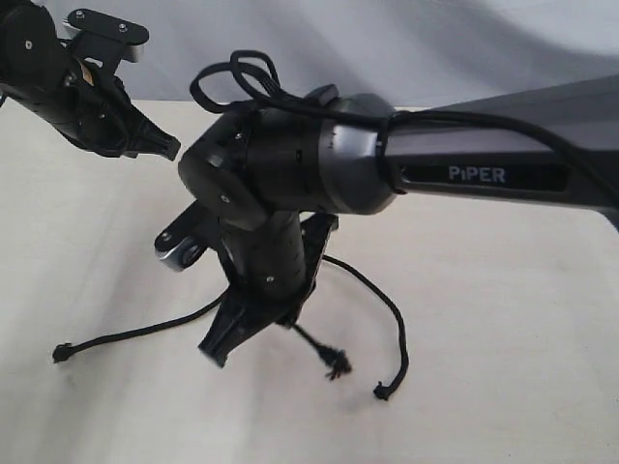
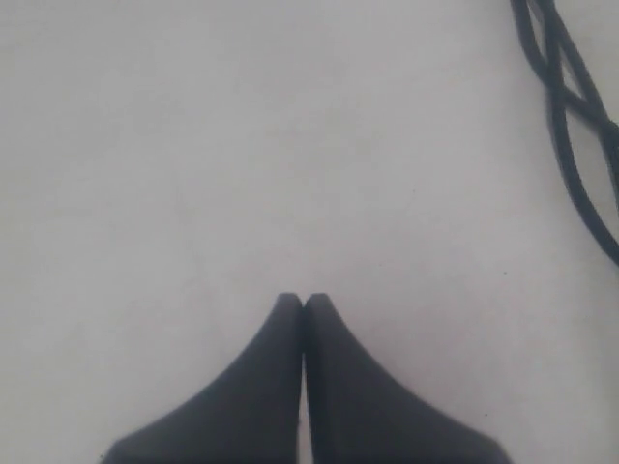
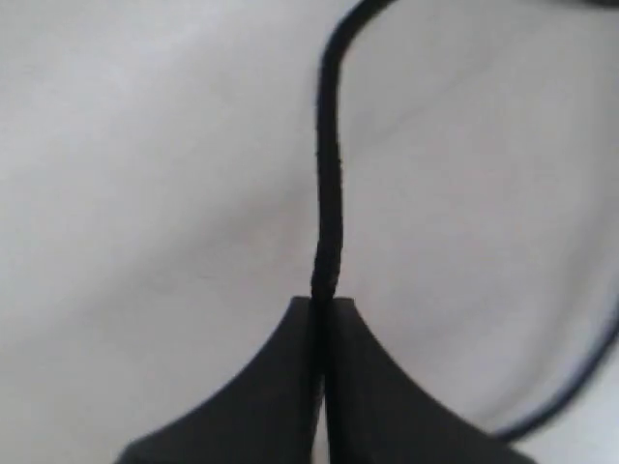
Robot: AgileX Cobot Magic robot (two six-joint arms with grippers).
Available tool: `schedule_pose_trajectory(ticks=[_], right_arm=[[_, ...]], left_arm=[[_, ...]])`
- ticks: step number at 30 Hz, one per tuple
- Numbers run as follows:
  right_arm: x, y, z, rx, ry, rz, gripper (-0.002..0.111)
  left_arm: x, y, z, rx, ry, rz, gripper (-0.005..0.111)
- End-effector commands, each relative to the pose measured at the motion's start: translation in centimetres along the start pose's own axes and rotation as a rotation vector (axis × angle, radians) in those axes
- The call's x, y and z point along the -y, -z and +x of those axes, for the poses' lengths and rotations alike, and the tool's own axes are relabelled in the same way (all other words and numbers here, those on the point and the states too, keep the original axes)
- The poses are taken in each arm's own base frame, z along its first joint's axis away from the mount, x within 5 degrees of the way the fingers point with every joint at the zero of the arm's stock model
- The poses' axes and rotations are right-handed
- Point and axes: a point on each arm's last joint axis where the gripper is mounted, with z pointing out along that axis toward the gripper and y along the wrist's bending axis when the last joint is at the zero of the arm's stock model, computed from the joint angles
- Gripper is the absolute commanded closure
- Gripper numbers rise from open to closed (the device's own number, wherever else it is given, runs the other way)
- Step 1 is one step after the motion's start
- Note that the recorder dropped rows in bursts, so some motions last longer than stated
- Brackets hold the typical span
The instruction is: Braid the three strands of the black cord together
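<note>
Right gripper (image 3: 324,302) pinched tight on one strand (image 3: 329,193), which runs straight out from tips. Black cord (image 1: 145,332) mid-table (image 1: 503,387), under right arm. Left gripper (image 2: 304,300) closed, empty, off by table edge, so right arm is nearer.

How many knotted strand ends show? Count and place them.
3. Left end lies far left; middle end near the centre, low; right end just right of it. None looks hidden.

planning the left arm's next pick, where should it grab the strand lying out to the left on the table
Likely mid-length on the strand, short of its knotted tip, from above with jaws across it: it lies straight on the table, clear of the right gripper. The left gripper is shut; open it first.
</note>
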Motion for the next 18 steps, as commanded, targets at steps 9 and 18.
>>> schedule_pose_trajectory(ticks=[9, 18], right_arm=[[9.7, -4.3, -0.7, -0.003, -0.017, 0.290, 0.109], [11.7, -9.1, 0.5, -0.114, -0.116, 0.201, 0.109]], left_arm=[[0.0, 0.1, 0.2, -0.004, 0.014, 0.002, 0.106], [0.0, 0.1, 0.2, 0.000, 0.014, 0.001, 0.106]])
